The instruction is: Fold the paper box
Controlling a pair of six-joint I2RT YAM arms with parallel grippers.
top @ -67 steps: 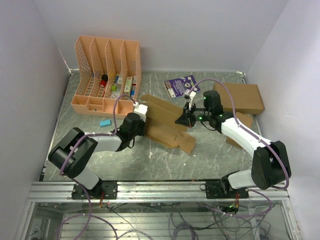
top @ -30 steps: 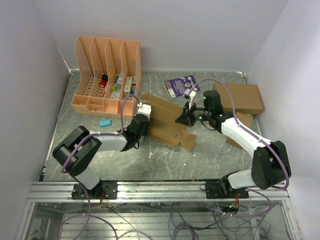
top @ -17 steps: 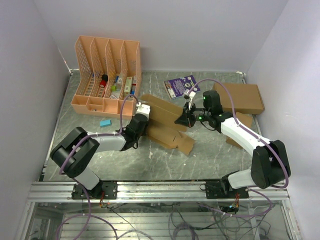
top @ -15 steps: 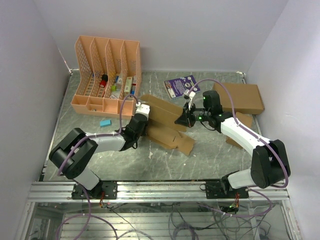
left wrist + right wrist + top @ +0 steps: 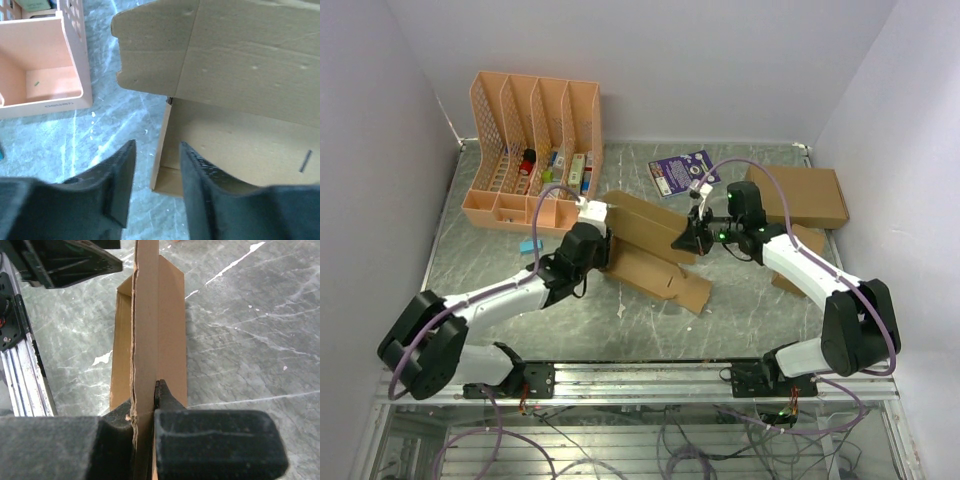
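Marble table (image 5: 750, 310) bears paper box (image 5: 650, 228) running far-left to near-right, right claw (image 5: 145, 405) pinching it, left claw (image 5: 156, 150) parted.

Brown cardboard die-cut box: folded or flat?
Partly folded: one panel of the brown cardboard box stands upright in the right end effector; rest partly folded too.

Pale lilac walls (image 5: 720, 60) on three sides; grey marbled tabletop (image 5: 650, 320); aluminium rail (image 5: 640, 380) along near edge; even light.

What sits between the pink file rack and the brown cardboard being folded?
Only bare marbled tabletop, seen in the left wrist view, separates the file rack from the paper box.
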